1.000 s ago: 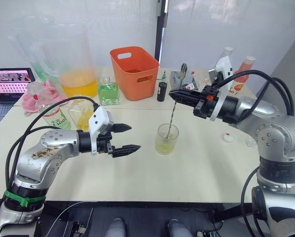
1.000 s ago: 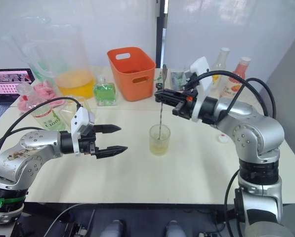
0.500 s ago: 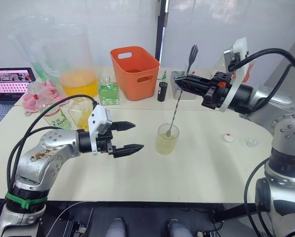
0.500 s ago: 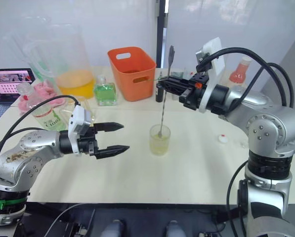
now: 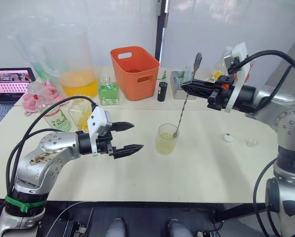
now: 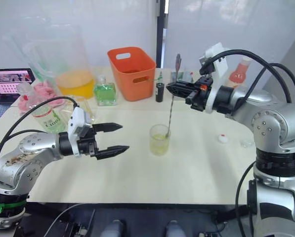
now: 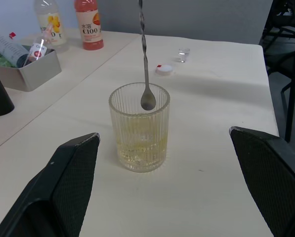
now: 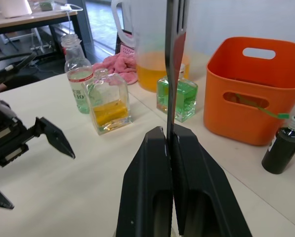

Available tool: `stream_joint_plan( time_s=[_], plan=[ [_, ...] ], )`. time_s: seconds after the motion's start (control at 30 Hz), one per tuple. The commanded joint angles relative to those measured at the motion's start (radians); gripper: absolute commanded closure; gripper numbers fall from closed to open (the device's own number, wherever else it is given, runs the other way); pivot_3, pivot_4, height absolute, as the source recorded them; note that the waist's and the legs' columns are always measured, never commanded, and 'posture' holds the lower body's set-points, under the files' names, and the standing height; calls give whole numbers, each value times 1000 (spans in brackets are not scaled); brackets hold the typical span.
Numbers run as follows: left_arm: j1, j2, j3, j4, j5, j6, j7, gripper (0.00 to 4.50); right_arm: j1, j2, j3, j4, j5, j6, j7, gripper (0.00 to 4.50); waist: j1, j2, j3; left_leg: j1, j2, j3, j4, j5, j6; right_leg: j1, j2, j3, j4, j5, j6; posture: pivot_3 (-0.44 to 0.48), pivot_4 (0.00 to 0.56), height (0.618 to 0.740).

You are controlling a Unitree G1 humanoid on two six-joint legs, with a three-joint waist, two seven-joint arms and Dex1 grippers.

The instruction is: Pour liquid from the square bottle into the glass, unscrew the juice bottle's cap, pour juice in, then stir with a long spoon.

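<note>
Long spoon [image 7: 147,97] in half-full glass [image 7: 139,127], maybe

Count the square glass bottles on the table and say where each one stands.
2. The square bottle with yellow liquid stands behind the left gripper, beside the juice bottle. The green square bottle stands further back, between the pitcher and orange bin. Others may be hidden.

The pale table [image 5: 196,163] bears the glass [image 5: 167,139], the cap [image 5: 229,138] and an orange bin [image 5: 135,72].
</note>
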Motion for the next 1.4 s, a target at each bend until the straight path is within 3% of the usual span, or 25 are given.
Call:
stream_joint_plan(
  time_s=[0.03, 0.23, 0.43, 0.73, 0.8, 1.0, 1.27, 1.4],
  plan=[
    [19, 2, 28, -41, -4, -24, 11, 33, -47, -24, -4, 0, -18, -38, 38, 4500, 0, 0, 0, 0, 0, 0, 0, 0, 0, 0, 0, 0, 0, 0, 0, 0, 150, 740],
    [39, 1, 32, -46, -5, -37, 19, 33, -80, -4, -30, 9, 21, -19, 46, 4500, 0, 0, 0, 0, 0, 0, 0, 0, 0, 0, 0, 0, 0, 0, 0, 0, 150, 740],
    [59, -4, 37, -38, 41, -94, 42, 33, -238, -45, -42, 140, -43, -18, 4, 4500, 0, 1, 1, 0, 0, 1, 0, 0, 0, -1, 0, 1, 0, 0, -1, 0, 150, 740],
    [60, -4, 44, -13, 46, -140, 20, 33, -515, -249, 232, 481, -237, 78, 258, 4500, -5, 1, 1, 0, 0, 4, -1, 0, 0, -2, -1, 3, -2, -2, -5, 0, 150, 740],
    [52, -18, 81, -13, -30, -65, 50, 33, -565, -276, 342, 588, -292, 180, 317, 4500, -12, 2, 1, 0, 0, 4, -1, 0, 0, -3, -1, 4, -1, -2, -4, 0, 150, 740],
    [88, -6, 101, -74, -71, -21, 73, 33, -591, -235, 491, 799, -400, 219, 445, 4500, -31, 2, 1, -1, 0, 5, -1, 0, 0, -4, -1, 6, -1, -2, -4, 0, 150, 740],
    [129, -1, 89, -122, -34, -28, 107, 33, -532, -118, 648, 997, -586, 4, 618, 4500, -41, 4, 2, 0, 0, 6, -1, -1, 0, -5, 0, 7, 2, 2, 2, 0, 150, 740],
    [152, -18, 89, -157, -26, -30, 154, 33, -514, -28, 655, 1112, -654, -40, 633, 4500, -44, 4, 2, 0, -1, 6, -1, -1, 0, -4, 0, 7, 2, 2, 3, 0, 150, 740]
  ],
)
